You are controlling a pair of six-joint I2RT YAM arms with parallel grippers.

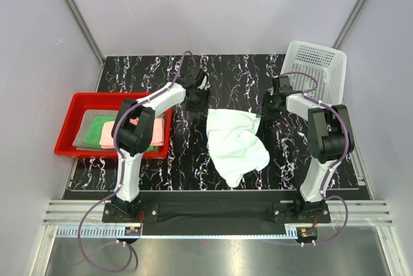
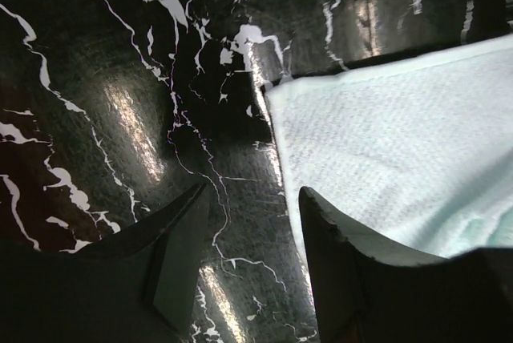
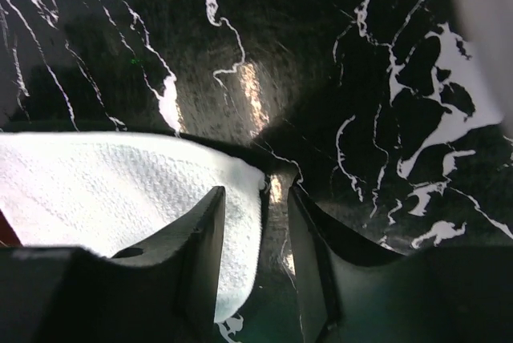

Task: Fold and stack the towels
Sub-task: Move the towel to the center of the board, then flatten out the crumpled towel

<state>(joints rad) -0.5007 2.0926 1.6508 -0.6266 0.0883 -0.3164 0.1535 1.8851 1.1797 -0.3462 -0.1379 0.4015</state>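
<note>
The pale mint towel (image 1: 235,144) lies loosely spread and rumpled in the middle of the table. My left gripper (image 1: 195,103) is open at its far left corner. In the left wrist view (image 2: 252,191) the right finger overlaps the towel's (image 2: 385,135) edge and the gap is over bare table. My right gripper (image 1: 270,107) is open at the far right corner. In the right wrist view (image 3: 255,191) the towel's (image 3: 104,183) edge reaches into the gap. The grey (image 1: 87,128), green (image 1: 103,122) and pink (image 1: 110,135) towels lie stacked in the red tray (image 1: 64,140).
A white perforated basket (image 1: 316,63) leans at the back right corner behind the right arm. The red tray sits at the left edge, partly hidden by the left arm. The black marbled table (image 1: 232,76) is walled on three sides.
</note>
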